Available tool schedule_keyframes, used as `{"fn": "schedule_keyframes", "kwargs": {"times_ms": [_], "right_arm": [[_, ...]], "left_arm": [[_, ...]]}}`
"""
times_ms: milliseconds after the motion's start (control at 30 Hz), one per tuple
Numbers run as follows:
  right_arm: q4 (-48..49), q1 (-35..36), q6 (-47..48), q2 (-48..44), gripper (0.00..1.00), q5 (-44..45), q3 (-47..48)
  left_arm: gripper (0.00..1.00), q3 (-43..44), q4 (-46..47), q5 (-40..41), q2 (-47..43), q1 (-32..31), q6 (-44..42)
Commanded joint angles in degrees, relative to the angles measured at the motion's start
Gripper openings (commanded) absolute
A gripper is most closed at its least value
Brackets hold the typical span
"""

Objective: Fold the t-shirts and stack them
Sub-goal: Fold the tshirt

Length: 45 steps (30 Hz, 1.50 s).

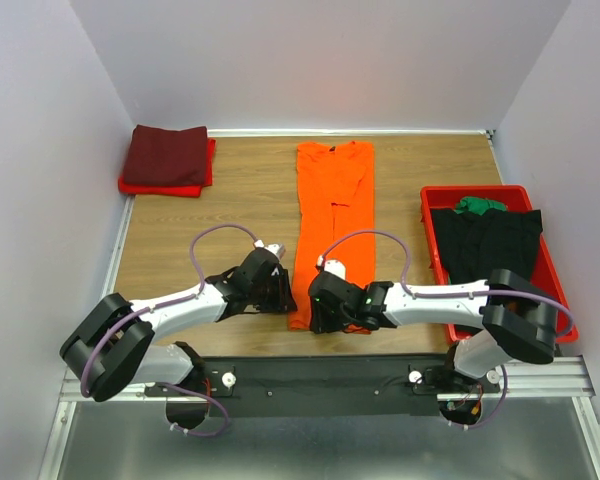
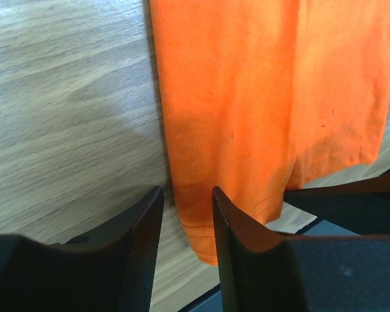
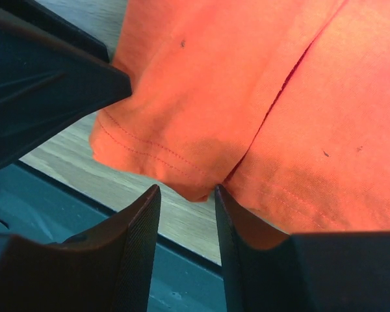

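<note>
Left gripper [image 2: 187, 195], right gripper [image 3: 187, 192]: both spread, pinching nothing; set low at near hem corners of orange t-shirt [image 1: 332, 215], probably to lift hem for fold.

free: bare table [image 1: 240, 190] left of orange t-shirt [image 1: 332, 200] | obstacle: red tray [image 1: 450, 189] right

T-shirts: five seen.
- orange t-shirt [image 1: 332, 215]: one
- maroon t-shirt [image 1: 166, 155]: one
- red t-shirt [image 1: 158, 187]: one
- black t-shirt [image 1: 485, 245]: one
- green t-shirt [image 1: 478, 205]: one, mostly hidden

Red tray [image 1: 440, 191]: one.
Robot arms: two, left arm [image 1: 170, 310] and right arm [image 1: 440, 295].
Wooden table [image 1: 240, 200]: one.
</note>
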State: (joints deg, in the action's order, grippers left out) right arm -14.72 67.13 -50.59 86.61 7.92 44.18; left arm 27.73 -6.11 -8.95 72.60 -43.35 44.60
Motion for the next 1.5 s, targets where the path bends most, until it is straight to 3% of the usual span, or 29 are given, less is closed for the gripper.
{"fn": "schedule_keyframes", "kwargs": {"times_ms": [0,200,333,533,1033,1467], "right_arm": [[1.01,0.63,-1.97,0.76,0.42,1.92,-0.85],[1.01,0.63,-1.45,-1.52,0.15,2.62,0.46],[-0.04,0.63,-0.39,-3.63,0.06,3.67,2.48],[-5.31,0.54,0.75,-8.03,0.05,8.77,5.03],[-9.89,0.54,4.62,-7.51,0.04,17.38,10.13],[-10.24,0.46,3.92,-5.75,0.04,16.51,9.00]], "left_arm": [[0.43,-1.10,-1.27,-1.77,0.26,-0.06,-1.27],[0.43,-0.13,-2.85,-0.98,-1.05,-0.06,-2.06],[0.42,0.57,-3.56,-0.37,-1.50,-0.06,-2.24],[0.42,0.40,-3.73,-0.54,-1.58,-0.06,-2.06],[0.39,1.54,-4.26,-2.04,-3.86,-0.06,-1.98],[0.38,0.66,-1.72,-4.49,-2.99,-0.15,-0.92]]}}
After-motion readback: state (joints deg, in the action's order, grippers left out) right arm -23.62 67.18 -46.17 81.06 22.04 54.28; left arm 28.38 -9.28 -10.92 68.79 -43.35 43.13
